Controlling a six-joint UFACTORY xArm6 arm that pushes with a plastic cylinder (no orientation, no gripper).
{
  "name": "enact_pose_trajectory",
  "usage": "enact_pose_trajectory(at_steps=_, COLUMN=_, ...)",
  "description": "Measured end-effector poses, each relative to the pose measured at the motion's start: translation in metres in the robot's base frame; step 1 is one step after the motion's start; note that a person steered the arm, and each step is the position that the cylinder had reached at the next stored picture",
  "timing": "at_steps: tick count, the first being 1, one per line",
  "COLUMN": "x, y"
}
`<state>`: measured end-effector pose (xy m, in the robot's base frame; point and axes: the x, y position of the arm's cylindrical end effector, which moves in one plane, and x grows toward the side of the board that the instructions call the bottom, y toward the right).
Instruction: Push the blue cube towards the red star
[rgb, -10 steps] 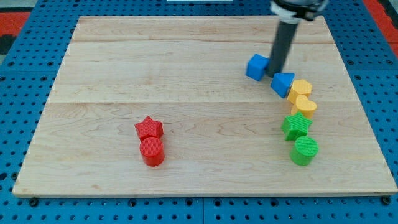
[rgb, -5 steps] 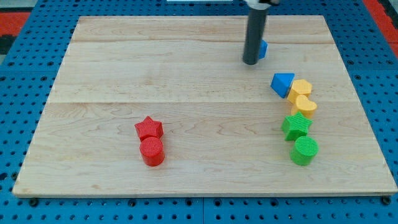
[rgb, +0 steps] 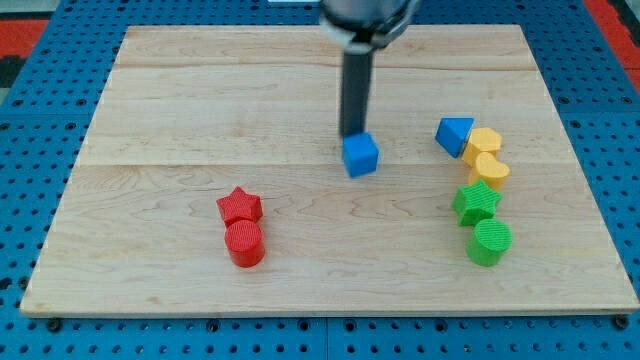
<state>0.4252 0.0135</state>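
Open wood between blue cube (rgb: 360, 155) and red star (rgb: 239, 206), nothing on that diagonal. My tip (rgb: 352, 134) sits at the cube's top edge, on the far side from the star. Red cylinder (rgb: 245, 244) touches the star from below. Right-side cluster well clear of the lane: blue triangle (rgb: 455, 134), two yellow blocks (rgb: 486, 155), green star (rgb: 477, 201), green cylinder (rgb: 490, 242). Surface (rgb: 200, 100) left and top bare.
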Motion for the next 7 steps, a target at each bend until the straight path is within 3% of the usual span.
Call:
enact_pose_trajectory(at_steps=3, x=-0.007, y=0.017)
enact_pose_trajectory(at_steps=6, x=0.051, y=0.070)
enact_pose_trajectory(at_steps=7, x=0.061, y=-0.002)
